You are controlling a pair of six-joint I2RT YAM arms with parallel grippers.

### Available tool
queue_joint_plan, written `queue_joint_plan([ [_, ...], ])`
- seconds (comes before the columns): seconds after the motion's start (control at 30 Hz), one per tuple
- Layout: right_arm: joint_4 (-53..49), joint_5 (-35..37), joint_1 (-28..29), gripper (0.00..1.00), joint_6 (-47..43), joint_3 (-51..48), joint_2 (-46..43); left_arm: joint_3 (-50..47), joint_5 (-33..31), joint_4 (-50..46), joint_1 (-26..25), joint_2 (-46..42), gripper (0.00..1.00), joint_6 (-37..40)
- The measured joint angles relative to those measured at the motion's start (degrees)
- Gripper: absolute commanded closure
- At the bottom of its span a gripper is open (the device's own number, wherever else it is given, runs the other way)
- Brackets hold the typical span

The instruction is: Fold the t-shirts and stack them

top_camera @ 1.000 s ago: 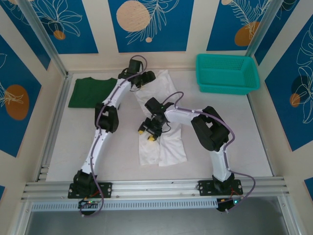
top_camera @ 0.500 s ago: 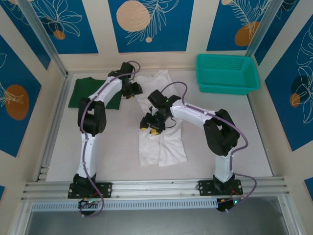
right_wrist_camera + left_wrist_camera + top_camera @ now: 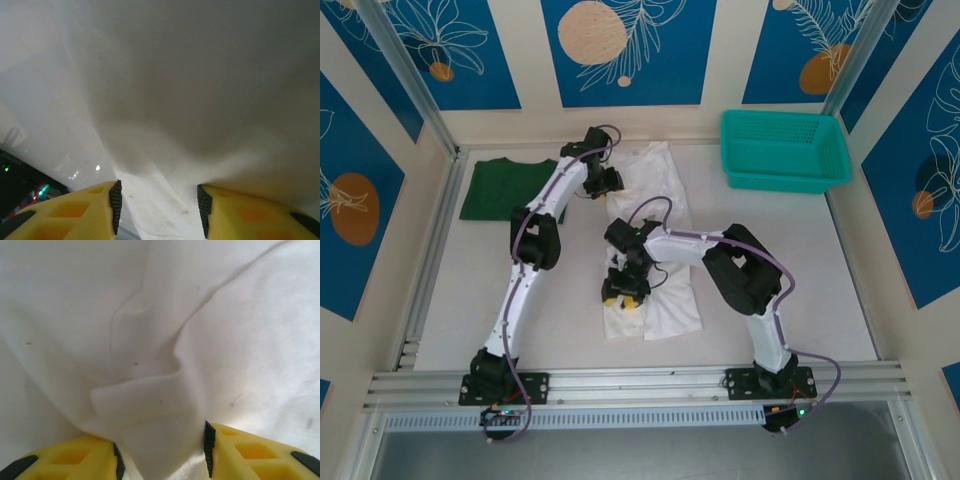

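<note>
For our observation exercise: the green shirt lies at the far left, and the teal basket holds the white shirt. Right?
No: the top view shows the white shirt on the table mid-scene, not in the teal basket. The green shirt is far left.

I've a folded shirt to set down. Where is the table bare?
Bare: near-left table before the green shirt; right side between white shirt and basket. Crowded: the middle, left gripper and right gripper at that shirt.
</note>
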Motion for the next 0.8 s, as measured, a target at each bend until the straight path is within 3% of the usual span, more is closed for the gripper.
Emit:
queue_joint_plan([
  [0.2,0.74,-3.3,1.03,0.51,-0.04,2.49,2.12,2.08,2.58,-0.44,0.79,1.33,0.51,-2.54],
  [0.47,1.7,-6.78,7.06,0.46,-3.56,12.26,8.39,3.89,7.87,3.02,1.92,2.8,0.42,-6.01],
  [0.63,2.32,-7.76,7.54,0.43,-5.29,10.97,7.32,3.96,9.88,7.74,2.08,3.06,0.34,-5.99],
  [0.8,2.36,-7.69,3.87,0.41,-6.38,3.67,-0.57,3.93,10.25,8.94,2.27,2.91,0.25,-5.18],
])
